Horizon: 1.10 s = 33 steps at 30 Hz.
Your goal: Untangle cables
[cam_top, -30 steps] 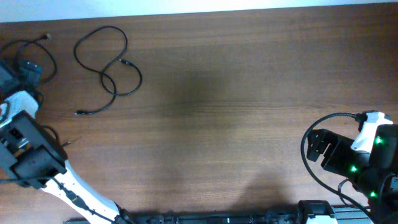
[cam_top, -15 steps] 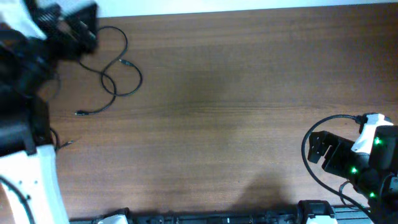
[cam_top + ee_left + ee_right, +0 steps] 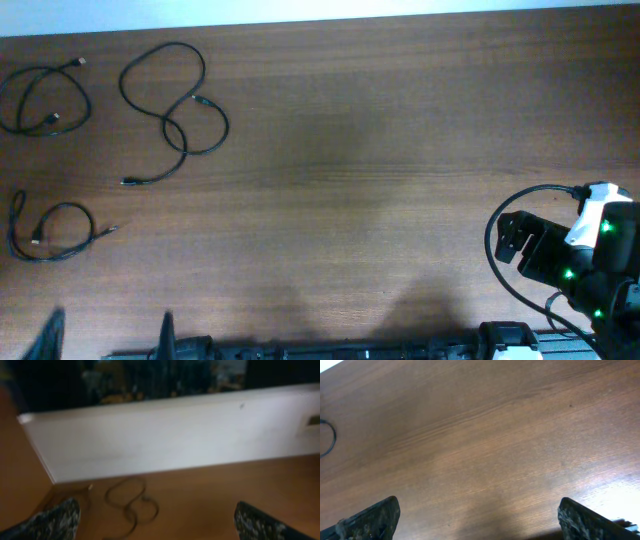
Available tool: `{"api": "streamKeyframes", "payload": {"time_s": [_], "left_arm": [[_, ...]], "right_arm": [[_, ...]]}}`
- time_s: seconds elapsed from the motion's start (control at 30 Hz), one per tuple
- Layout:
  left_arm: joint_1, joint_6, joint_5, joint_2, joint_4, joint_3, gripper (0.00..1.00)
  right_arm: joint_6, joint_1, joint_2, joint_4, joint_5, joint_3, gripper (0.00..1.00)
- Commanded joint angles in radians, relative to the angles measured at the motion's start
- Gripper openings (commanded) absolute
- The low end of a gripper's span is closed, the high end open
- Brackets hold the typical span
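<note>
Three cables (image 3: pixel 170 122) lie in separate loops at 9–10 o'clock by the table's (image 3: pixel 380 180) left edge; open wood spreads toward 3 o'clock. Left gripper (image 3: pixel 157 525) and right gripper (image 3: pixel 480 522) gape wide, grasping nothing.

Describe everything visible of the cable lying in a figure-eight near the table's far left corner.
The figure-eight cable is a thin black flexible cord lying slack and flat on the wooden table. It makes a large loop and a smaller one, crossing itself between them. One small plug end lies beside the loops; the other trails out lower left. Only the table touches it.
</note>
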Motion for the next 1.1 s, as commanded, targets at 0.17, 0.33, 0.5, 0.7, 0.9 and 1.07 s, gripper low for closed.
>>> {"api": "streamKeyframes", "payload": {"time_s": [0.17,0.33,0.5,0.7,0.9,1.07], "left_arm": [[-0.007,0.016,-0.08,-0.042,-0.427,-0.016,0.99],[-0.051,0.016,-0.08,-0.143,-0.427,-0.016,0.99],[-0.05,0.016,-0.08,-0.37,-0.427,-0.014,0.99],[-0.049,0.016,-0.076,-0.407,-0.427,0.033,0.99],[-0.049,0.013,-0.094,-0.407,-0.159,-0.126,0.99],[-0.049,0.013,-0.012,-0.407,0.302,-0.623,0.99]], "right_arm": [[-0.005,0.004,0.0,0.0,-0.013,0.005,0.98],[-0.005,0.004,0.0,0.0,-0.012,0.005,0.98],[-0.005,0.004,0.0,0.0,-0.012,0.005,0.98],[-0.005,0.004,0.0,0.0,-0.013,0.006,0.98],[-0.005,0.004,0.0,0.0,-0.012,0.006,0.98],[-0.005,0.004,0.0,0.0,-0.012,0.005,0.98]]}}
